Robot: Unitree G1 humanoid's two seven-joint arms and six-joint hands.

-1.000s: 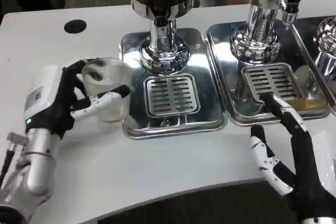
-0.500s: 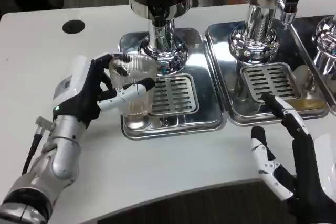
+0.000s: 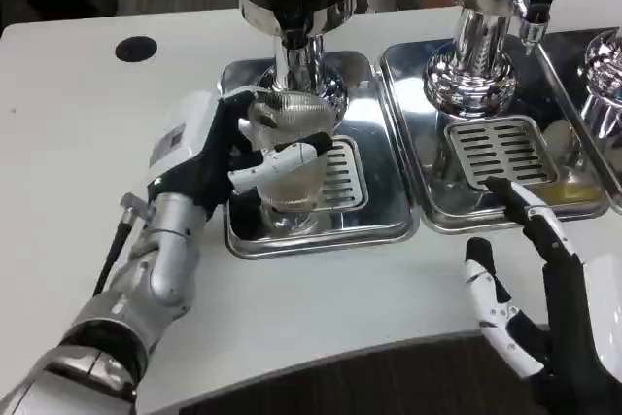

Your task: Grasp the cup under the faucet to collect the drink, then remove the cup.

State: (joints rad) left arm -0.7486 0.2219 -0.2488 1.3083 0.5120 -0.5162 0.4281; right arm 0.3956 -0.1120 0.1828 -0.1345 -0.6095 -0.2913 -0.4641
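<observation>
My left hand [image 3: 209,157] grips a clear ribbed cup [image 3: 288,148] and holds it upright over the left drip tray [image 3: 389,211], above the left part of its slotted grate [image 3: 340,174]. The cup sits just in front of and below the dark dispenser's faucet [image 3: 290,5] and chrome column [image 3: 299,70]. I cannot tell whether the cup touches the tray. My right hand [image 3: 539,289] is held open above the table's near right edge, fingers spread, one fingertip reaching the front rim of the second tray [image 3: 428,203].
A second dispenser [image 3: 481,55] stands on the second tray with its own grate [image 3: 501,150]. A third chrome base [image 3: 604,75] is at the far right. A black round hole [image 3: 136,49] marks the table's far left.
My left hand has carried the cup rightward from the table's left side onto the left tray, under the faucet. The right hand has stayed put.
</observation>
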